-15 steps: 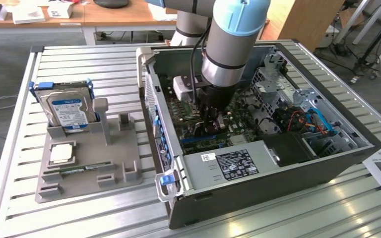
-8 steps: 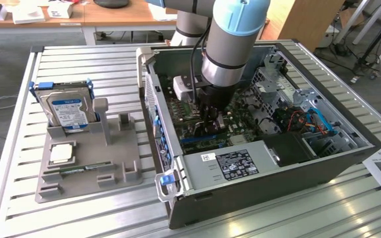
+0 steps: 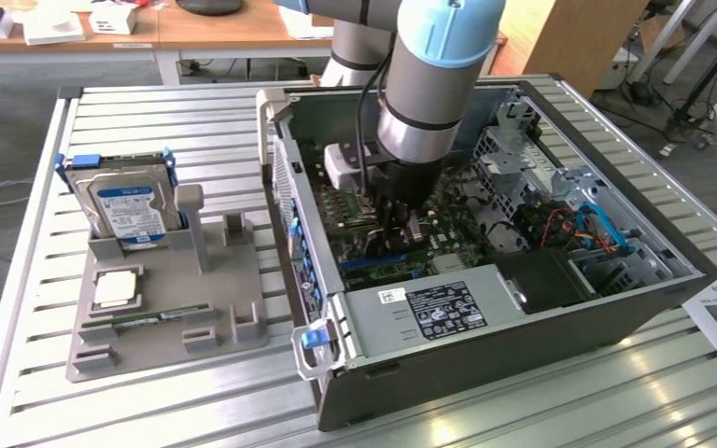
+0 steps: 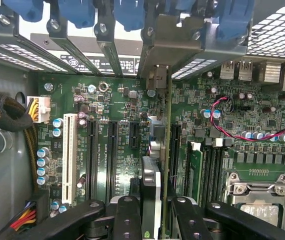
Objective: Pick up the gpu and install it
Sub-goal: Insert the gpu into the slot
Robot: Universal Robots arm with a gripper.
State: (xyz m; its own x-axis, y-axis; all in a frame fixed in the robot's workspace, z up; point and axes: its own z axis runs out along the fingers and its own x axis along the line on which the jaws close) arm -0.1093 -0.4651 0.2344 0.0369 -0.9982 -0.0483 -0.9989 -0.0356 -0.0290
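Reaching down into the open computer case (image 3: 657,280) lying on the slatted table (image 3: 35,280), with the gripper (image 4: 151,220) low over the motherboard (image 4: 132,105). Gripping the gpu (image 4: 152,165) edge-on, jaws clamped on its sides, the card standing upright over the expansion slots (image 4: 111,155) and its metal end bracket (image 4: 157,75) reaching toward the rear slot openings under the blue latches (image 4: 132,15). Risking, by the look of it, a miss on the slot: any slight tilt or sideways offset while pressing down meaning the card edge landing on the board beside the connector, or the bracket catching on the rear frame. Possibly also snagging the red wire (image 4: 227,125) nearby. Hiding the card's lower edge behind its own body, so not telling whether it is touching the slot or hovering. Leaving the grey fixture tray (image 3: 165,308) and hard drive (image 3: 128,210) well apart, outside the case.
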